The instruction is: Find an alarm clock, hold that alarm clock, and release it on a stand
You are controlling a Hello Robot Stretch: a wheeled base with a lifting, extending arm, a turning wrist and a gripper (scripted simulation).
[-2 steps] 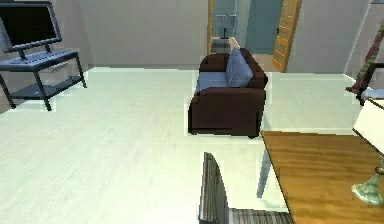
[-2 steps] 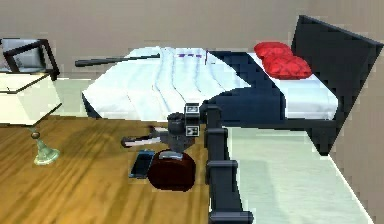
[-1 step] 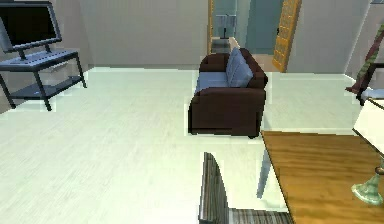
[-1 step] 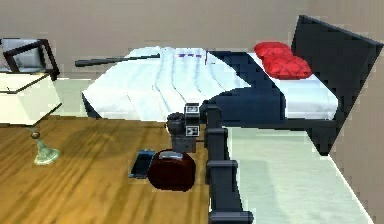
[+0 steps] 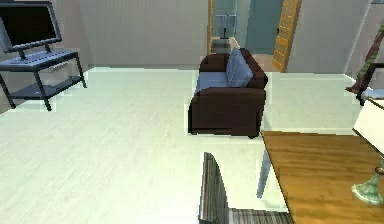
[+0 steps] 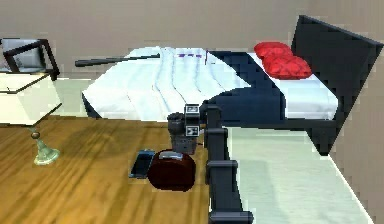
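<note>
A dark red rounded object (image 6: pixel 170 171), possibly the alarm clock, lies on the wooden table (image 6: pixel 80 185) in the arm side view. The dark arm (image 6: pixel 224 180) rises from the bottom edge, with its white marker squares (image 6: pixel 191 116) at the far end. My gripper (image 6: pixel 177 140) sits just above the red object, so I cannot tell whether it holds anything. A dark phone (image 6: pixel 142 163) lies just left of the red object. In the forward view a grey stand (image 5: pixel 42 72) carrying a television (image 5: pixel 28 27) is at the far left.
A bed (image 6: pixel 200 80) with a white blanket, red pillow (image 6: pixel 282 60) and a bat (image 6: pixel 110 61) lies beyond the table. A white-shaded lamp (image 6: pixel 25 100) stands on the table's left. Ahead are a brown armchair (image 5: pixel 230 95), an open doorway (image 5: pixel 250 30), a chair back (image 5: pixel 212 190) and pale open floor.
</note>
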